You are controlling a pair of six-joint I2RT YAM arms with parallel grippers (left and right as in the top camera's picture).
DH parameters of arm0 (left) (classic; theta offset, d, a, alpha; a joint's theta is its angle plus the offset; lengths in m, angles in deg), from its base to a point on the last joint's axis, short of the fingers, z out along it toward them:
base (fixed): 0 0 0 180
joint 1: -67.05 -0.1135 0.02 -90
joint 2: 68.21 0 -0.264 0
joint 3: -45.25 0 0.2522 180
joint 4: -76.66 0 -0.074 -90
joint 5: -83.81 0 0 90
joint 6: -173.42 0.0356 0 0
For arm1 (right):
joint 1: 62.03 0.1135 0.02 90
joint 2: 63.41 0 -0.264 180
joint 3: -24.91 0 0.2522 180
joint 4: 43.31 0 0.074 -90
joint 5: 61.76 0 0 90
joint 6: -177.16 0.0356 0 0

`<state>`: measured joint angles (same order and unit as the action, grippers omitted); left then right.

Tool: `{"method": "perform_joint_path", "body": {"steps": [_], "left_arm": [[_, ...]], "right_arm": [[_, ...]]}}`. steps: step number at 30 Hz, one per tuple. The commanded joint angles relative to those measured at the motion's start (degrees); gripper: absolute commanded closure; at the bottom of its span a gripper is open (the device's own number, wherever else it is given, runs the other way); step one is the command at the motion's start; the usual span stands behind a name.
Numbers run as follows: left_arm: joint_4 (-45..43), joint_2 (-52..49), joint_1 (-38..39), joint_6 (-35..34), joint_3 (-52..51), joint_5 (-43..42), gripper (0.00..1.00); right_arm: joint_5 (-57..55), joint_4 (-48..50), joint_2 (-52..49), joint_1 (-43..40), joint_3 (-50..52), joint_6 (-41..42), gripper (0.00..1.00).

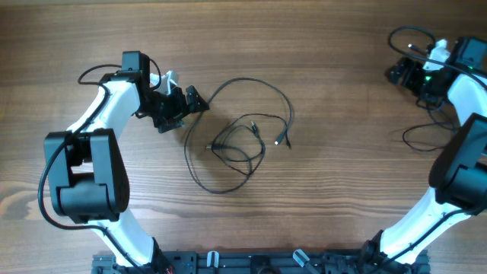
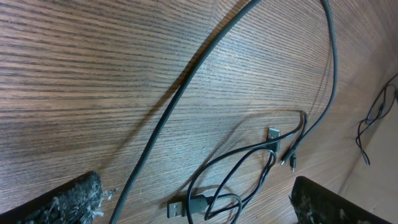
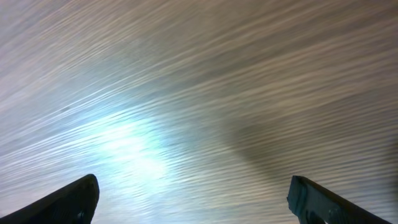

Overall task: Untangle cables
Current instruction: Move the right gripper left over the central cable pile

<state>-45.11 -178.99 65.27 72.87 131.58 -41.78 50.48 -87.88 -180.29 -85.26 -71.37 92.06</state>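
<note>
Cables (image 1: pixel 242 141) lie looped and crossed at centre frame on the tabletop (image 1: pixel 342 190). Left tool (image 1: pixel 183 110), jaws spread and empty, sits just left of the loop, apparently placed to pick a strand. Right tool (image 3: pixel 193 186), also wide and empty, hangs over bare wood at upper right.

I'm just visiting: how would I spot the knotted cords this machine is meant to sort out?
Look to the middle of the wooden table. Just beside the open left hand lie the cables: thin black cords forming one wide loop with a small knot inside, unlike the lone cord lying off by the right arm.
</note>
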Motion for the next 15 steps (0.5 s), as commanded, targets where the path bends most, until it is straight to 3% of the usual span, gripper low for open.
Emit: {"method": "perform_joint_path", "body": {"steps": [1, 5, 11, 15], "left_arm": [[-0.17, 1.18, 0.15, 1.16, -0.26, 0.35, 0.00], [-0.15, 1.18, 0.15, 1.16, -0.26, 0.37, 0.00], [-0.15, 1.18, 0.15, 1.14, -0.26, 0.35, 0.00], [-0.17, 1.18, 0.15, 1.14, -0.26, 0.35, 0.00]], "right_arm": [[4.83, -3.56, 1.05, 3.93, 1.20, 6.25, 0.00], [4.83, -8.81, 1.03, 9.03, 2.10, 6.21, 0.01], [4.83, -8.81, 0.85, 19.08, 2.43, 6.38, 0.00], [4.83, -8.92, 0.85, 25.33, 2.43, 12.76, 0.00]]}}
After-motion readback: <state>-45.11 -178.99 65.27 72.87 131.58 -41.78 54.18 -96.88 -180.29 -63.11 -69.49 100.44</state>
